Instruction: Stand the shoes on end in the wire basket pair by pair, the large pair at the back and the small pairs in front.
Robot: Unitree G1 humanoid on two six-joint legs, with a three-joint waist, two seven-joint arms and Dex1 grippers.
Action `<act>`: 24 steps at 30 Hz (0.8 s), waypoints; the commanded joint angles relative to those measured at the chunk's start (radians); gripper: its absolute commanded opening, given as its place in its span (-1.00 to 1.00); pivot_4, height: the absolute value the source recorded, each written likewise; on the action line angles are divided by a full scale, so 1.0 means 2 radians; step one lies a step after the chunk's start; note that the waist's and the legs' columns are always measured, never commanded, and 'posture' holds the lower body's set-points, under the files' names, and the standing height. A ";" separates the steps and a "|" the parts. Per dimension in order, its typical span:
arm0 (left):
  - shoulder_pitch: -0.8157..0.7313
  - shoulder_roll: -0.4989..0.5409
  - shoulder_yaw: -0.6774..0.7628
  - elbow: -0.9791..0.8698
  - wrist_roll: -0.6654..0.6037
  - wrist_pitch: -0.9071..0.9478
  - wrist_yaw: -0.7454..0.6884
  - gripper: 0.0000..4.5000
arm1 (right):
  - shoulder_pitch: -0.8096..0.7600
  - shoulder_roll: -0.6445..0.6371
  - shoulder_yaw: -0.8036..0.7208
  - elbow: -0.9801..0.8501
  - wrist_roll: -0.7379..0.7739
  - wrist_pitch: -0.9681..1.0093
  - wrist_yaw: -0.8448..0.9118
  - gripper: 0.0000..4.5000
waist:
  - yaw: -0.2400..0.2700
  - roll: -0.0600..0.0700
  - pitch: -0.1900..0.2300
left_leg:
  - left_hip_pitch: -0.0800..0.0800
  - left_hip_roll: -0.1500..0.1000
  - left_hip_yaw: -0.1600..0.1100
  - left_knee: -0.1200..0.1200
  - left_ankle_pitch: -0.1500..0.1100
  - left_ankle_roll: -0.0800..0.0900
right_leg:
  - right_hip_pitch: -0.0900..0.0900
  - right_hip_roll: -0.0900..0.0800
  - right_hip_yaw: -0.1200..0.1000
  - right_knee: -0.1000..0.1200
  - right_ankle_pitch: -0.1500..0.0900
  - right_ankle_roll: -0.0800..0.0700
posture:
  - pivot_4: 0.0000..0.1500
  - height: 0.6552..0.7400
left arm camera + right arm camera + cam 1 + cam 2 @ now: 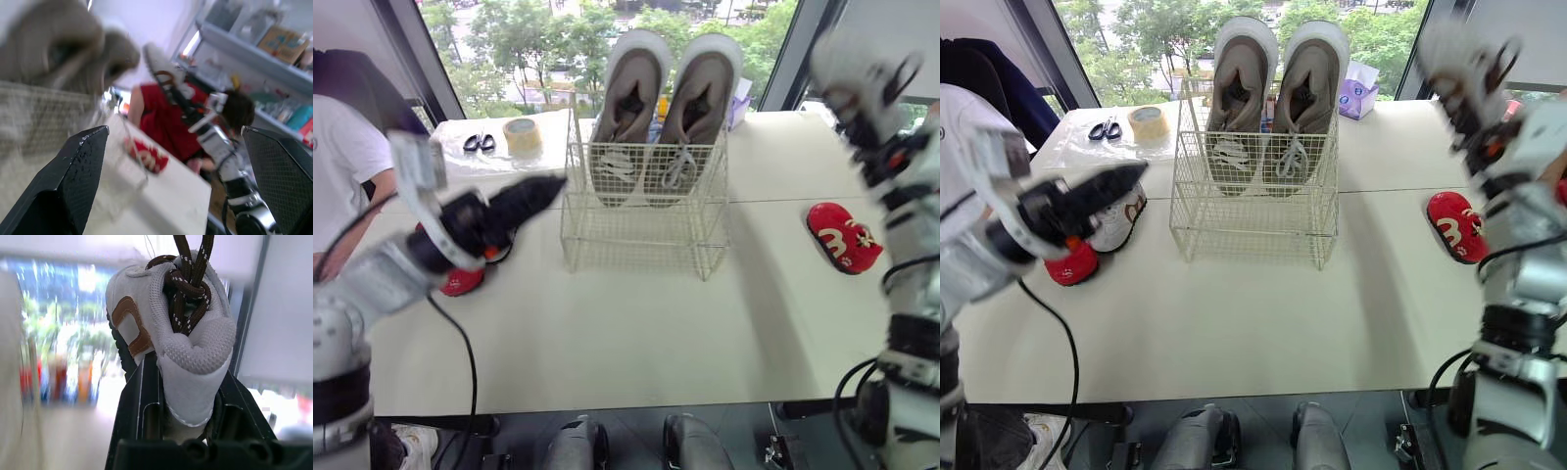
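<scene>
Right wrist view: the right tool (183, 382) is clenched on a small white sneaker (166, 318) with brown laces, the shoe's length running out along the tool and away from the wrist. In the left eye view this tool hangs high above the tabletop (626, 333), up and to the right of the wire basket (641, 230). The large pair (666, 98) stands on end in the back of the wire basket, while the front section is bare. That open front lies down and to the robot's left of the held sneaker, but the coming move looks like a swing inward, staying high, toward the open left tool with the shoe's long axis kept about level. The left tool (524, 196) hovers just left of the wire basket with its fingers (73, 181) spread and holding nothing. Under it, left of the wire basket, lie another white sneaker (1121, 220) and a red shoe (460, 282). A second red shoe (843, 236) lies right of the wire basket.
</scene>
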 commanded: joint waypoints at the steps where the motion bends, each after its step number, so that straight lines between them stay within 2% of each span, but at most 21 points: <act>1: -0.099 -0.011 0.000 0.086 -0.017 -0.011 0.003 1.00 | -0.085 -0.046 0.027 -0.055 0.027 0.019 0.058 -0.66 | 0.000 -0.001 0.001 | 0.000 0.000 0.000 0.000 0.000 0.000 | 0.000 0.000 0.000 0.000 0.000 0.000 | 1.00 1.00; 5: -0.187 -0.025 0.010 0.172 -0.018 -0.004 0.006 1.00 | -0.131 -0.050 0.086 -0.090 0.036 0.031 0.124 -0.66 | -0.006 -0.003 0.000 | 0.001 0.000 0.000 -0.001 0.001 -0.001 | 0.000 0.001 0.000 0.000 0.001 0.002 | 1.00 1.00; 9: -0.237 -0.024 0.006 0.213 -0.007 0.027 -0.019 1.00 | -0.162 -0.048 0.136 -0.110 0.029 0.027 0.177 -0.66 | -0.006 -0.005 0.002 | 0.001 0.000 0.001 -0.001 0.003 -0.004 | 0.000 0.001 0.000 0.000 0.001 0.002 | 1.00 1.00; 13: -0.259 -0.034 -0.007 0.219 0.017 0.051 -0.058 1.00 | -0.170 -0.031 0.174 -0.104 -0.006 -0.019 0.208 -0.66 | -0.004 -0.006 0.003 | 0.000 0.001 0.001 -0.001 0.003 -0.005 | -0.001 0.001 0.000 0.000 0.001 0.002 | 1.00 1.00; 24: -0.317 -0.064 -0.031 0.272 0.127 0.074 -0.145 1.00 | -0.163 0.008 0.200 -0.106 -0.041 -0.066 0.238 -0.66 | -0.005 -0.008 0.004 | 0.000 0.000 0.001 -0.001 0.003 -0.005 | -0.001 0.000 0.000 0.000 0.001 0.002 | 1.00 1.00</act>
